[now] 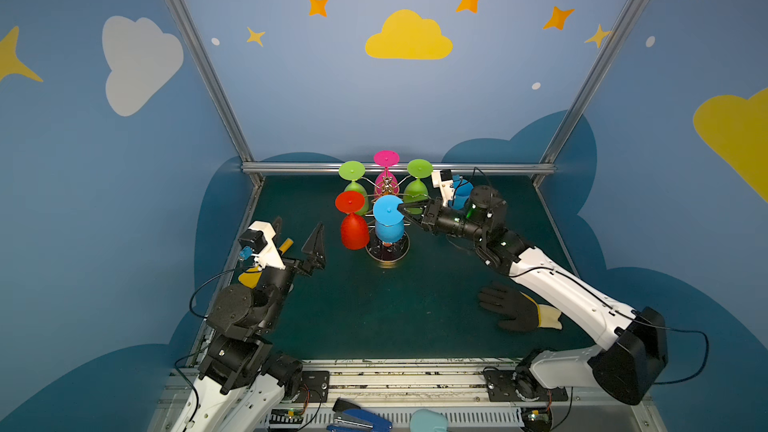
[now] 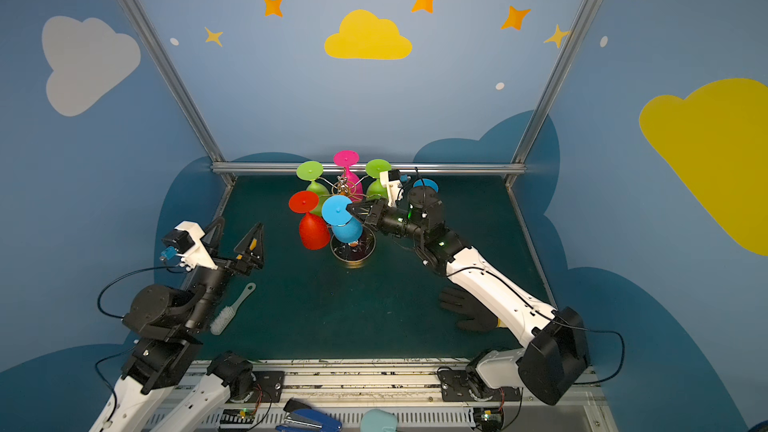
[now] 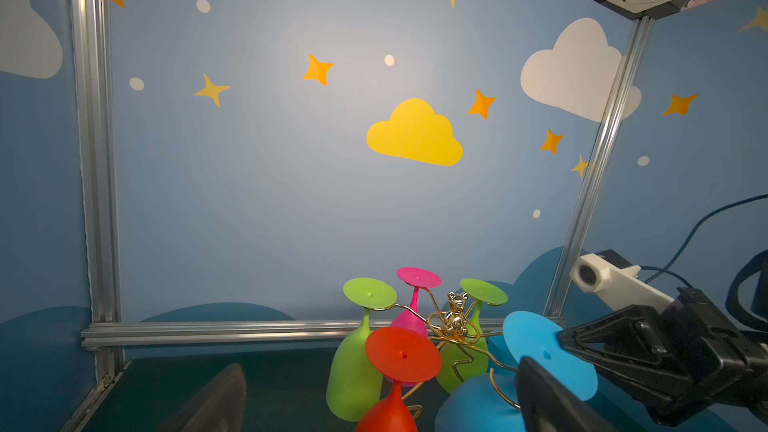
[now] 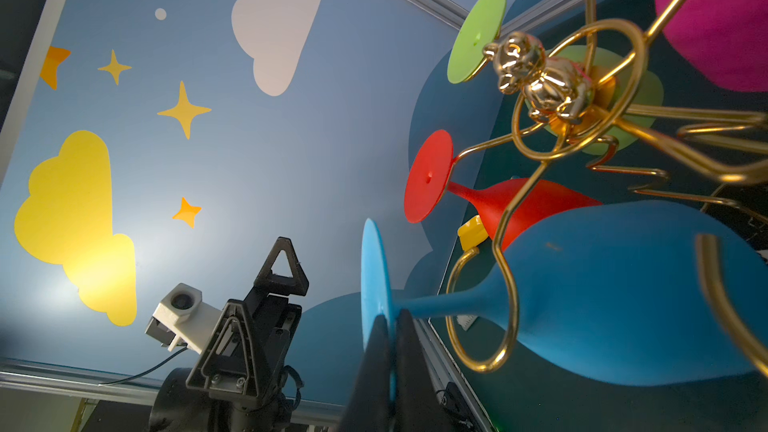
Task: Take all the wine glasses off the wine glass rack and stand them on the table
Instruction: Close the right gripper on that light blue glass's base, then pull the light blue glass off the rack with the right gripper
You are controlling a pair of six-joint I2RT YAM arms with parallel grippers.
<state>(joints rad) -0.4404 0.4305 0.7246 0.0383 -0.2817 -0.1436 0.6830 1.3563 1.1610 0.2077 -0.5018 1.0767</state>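
**A:** What do you make out from overhead?

**B:** In both top views the wine glass rack (image 1: 386, 191) stands toward the far middle of the tabletop (image 1: 415, 317), with glasses hanging foot-up from its gold arms. The blue wine glass (image 1: 389, 218) hangs on the near side, above the round base. The right end effector (image 1: 402, 206) reaches in from the right, clamped on the rim of that glass's foot. The left end effector (image 1: 297, 234) sits well off to the left, jaws spread wide with nothing between them.

**A:** And around it?

**B:** A red glass (image 1: 354, 228) hangs just left of the blue one. A black glove (image 1: 507, 309) lies on the near right, beside the right arm.

**A:** What about the left wrist camera?

**B:** It looks across at the rack (image 3: 455, 317), which is topped by a gold bear (image 3: 456, 312). The blue wine glass (image 3: 540, 351) is on the right of the cluster, and the right end effector (image 3: 563, 338) meets the edge of its foot.

**A:** And the right wrist camera?

**B:** It's a close view. The right end effector (image 4: 390, 322) has both fingers pressed together on the thin edge of the blue foot. The stem of the blue wine glass (image 4: 615, 292) runs through a gold loop of the rack (image 4: 478, 317), so the glass is on its arm. Beyond it, the left end effector (image 4: 259, 305) stands wide open and empty.
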